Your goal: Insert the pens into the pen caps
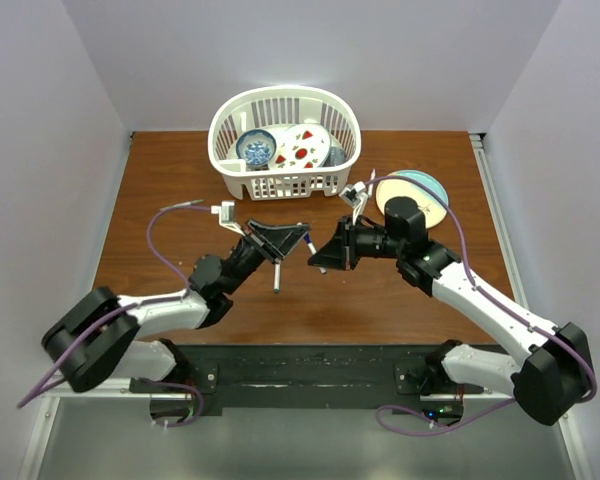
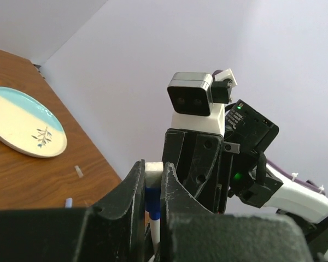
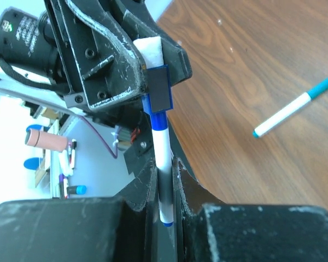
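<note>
You are in the middle of handing a capped pen from the right gripper to the left, with both arms meeting above the brown surface (image 1: 400,290), in front of the white basket (image 1: 230,150) and to the left of the pale plate (image 1: 435,190). Your right gripper (image 3: 165,166) is clenched on a white pen (image 3: 163,144), gripping it low on the barrel so that most of its length stands free. Your left gripper (image 2: 152,172) is clamped on the white end of the pen's dark blue cap (image 3: 159,90). The two line up end to end in the air, well clear of the surface. In the right wrist view the pen's blue collar sits right at the mouth of the cap. I judge the tip to be pushed fully home, though the joint itself is too dark to be sure. The next move is to open the right gripper, keeping the left grip firm so the pen neither slips nor tilts. Watch that the barrel does not catch in the right gripper as it opens. Then set the pen down. A spare pen (image 3: 288,113), white with a teal end, lies on the surface near by and well apart from the grippers.
</note>
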